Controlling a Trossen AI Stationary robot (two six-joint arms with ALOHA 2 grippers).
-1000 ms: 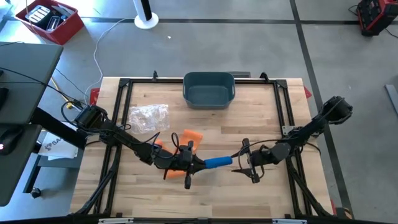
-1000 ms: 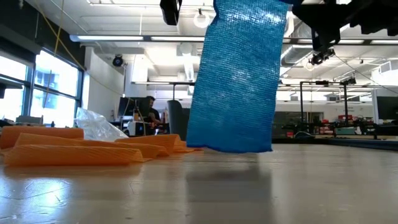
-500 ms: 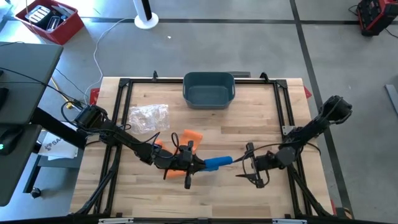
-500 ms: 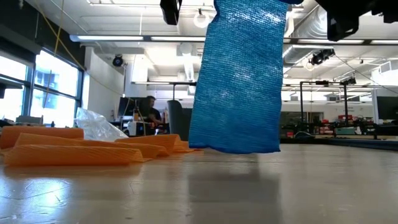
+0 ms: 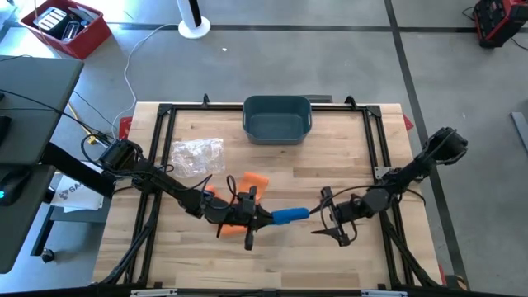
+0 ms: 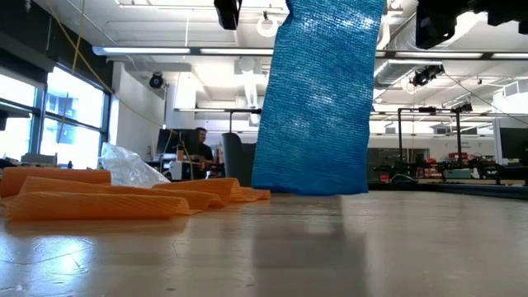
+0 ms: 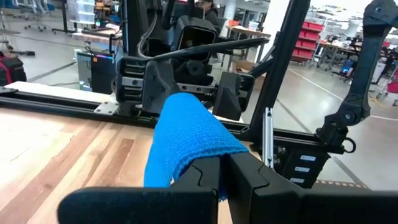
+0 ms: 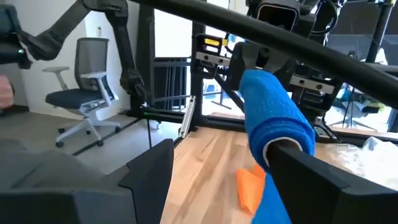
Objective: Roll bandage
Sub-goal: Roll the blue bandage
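Note:
A blue bandage (image 5: pixel 290 216) hangs as a wide strip (image 6: pixel 318 99) over the middle of the table, its lower edge down by the table top. My left gripper (image 5: pixel 262 219) is shut on its left end. My right gripper (image 5: pixel 323 219) is open at its right end, facing the left gripper. In the right wrist view (image 8: pixel 217 155) the bandage (image 8: pixel 273 112) ends right at one finger (image 8: pixel 311 171); I cannot tell whether they touch. Orange bandages (image 6: pixel 99 202) lie flat on the table to the left. My left gripper pinches the blue bandage's upper part at its left end (image 7: pixel 199 158) between its two shut fingers. The fingers come level from the table's left. The bandage reaches on past the fingertips toward the right gripper and hangs down below the hold.
A dark blue bin (image 5: pixel 276 101) stands at the far middle edge. A crumpled clear plastic bag (image 5: pixel 196 155) lies at the far left. An orange bandage (image 5: pixel 254 180) lies just beyond the left arm. Bare wood lies near and to the right.
My right gripper has drawn a little toward the table's near right, then come back toward the blue bandage's end. The hanging strip has swung slightly toward the right. My left gripper has kept its hold.

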